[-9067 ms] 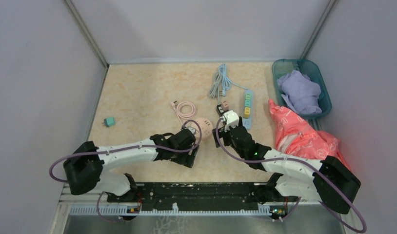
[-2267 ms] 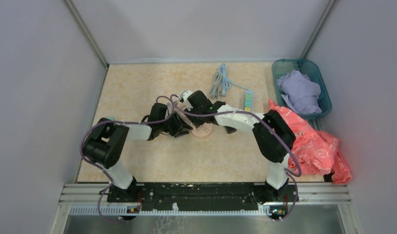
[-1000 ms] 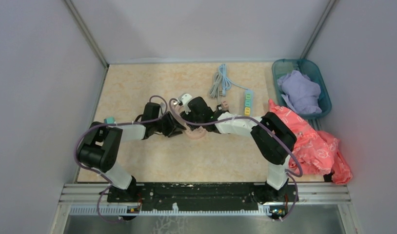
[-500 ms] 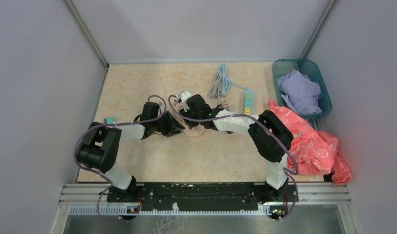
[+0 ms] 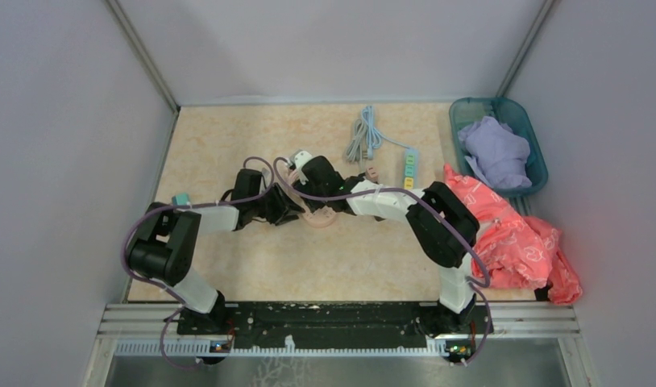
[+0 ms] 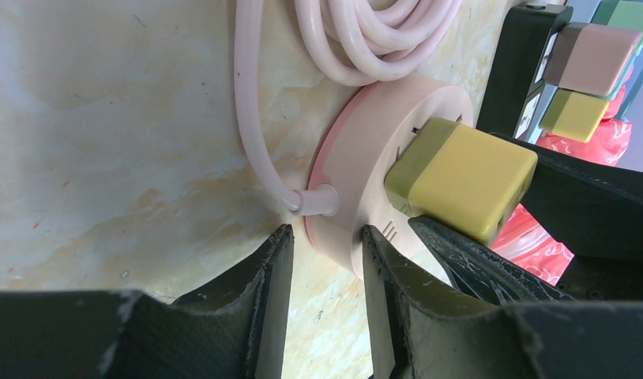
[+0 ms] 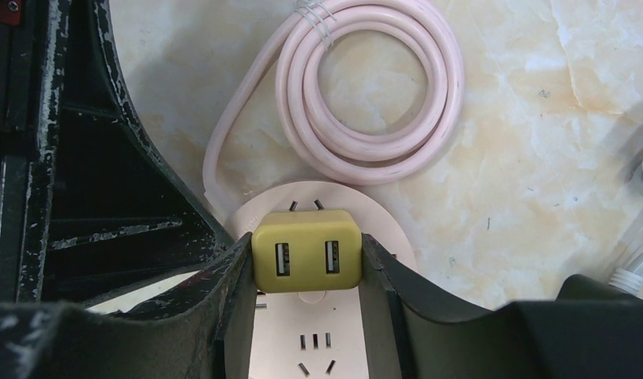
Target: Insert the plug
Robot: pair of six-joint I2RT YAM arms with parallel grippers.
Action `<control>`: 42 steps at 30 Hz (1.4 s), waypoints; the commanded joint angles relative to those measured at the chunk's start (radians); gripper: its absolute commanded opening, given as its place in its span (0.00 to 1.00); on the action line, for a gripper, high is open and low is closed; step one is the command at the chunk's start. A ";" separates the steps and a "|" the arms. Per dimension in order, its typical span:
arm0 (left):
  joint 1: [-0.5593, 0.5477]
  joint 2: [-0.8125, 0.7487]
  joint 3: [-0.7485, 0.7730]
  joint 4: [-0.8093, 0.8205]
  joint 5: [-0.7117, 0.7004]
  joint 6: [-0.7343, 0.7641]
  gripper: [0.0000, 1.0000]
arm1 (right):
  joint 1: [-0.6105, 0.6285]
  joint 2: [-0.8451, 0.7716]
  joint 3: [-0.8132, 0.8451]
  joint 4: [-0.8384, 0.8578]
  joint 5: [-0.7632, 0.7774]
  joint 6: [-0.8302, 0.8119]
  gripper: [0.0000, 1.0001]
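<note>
No readable text or labels anywhere.

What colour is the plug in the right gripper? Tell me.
The plug is mustard yellow, clearest in the right wrist view.

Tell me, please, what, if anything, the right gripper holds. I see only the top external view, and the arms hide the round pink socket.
Observer: The right gripper is shut on a yellow USB charger plug with two ports.
Operator: Is it in the socket?
Observer: In the left wrist view its body meets the face of the round pink socket; no prongs show.
Operator: And the left gripper?
Observer: The left gripper straddles the socket rim near the pink cable.
</note>
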 commanded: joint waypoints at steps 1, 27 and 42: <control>-0.002 -0.002 -0.026 -0.064 -0.036 0.033 0.43 | 0.011 0.168 -0.088 -0.359 0.026 -0.009 0.00; 0.022 -0.247 0.017 -0.301 -0.201 0.116 0.81 | 0.017 -0.121 -0.061 -0.167 -0.007 0.046 0.66; 0.182 -0.403 0.181 -0.617 -0.430 0.227 1.00 | 0.018 -0.483 -0.319 0.063 0.012 0.031 0.88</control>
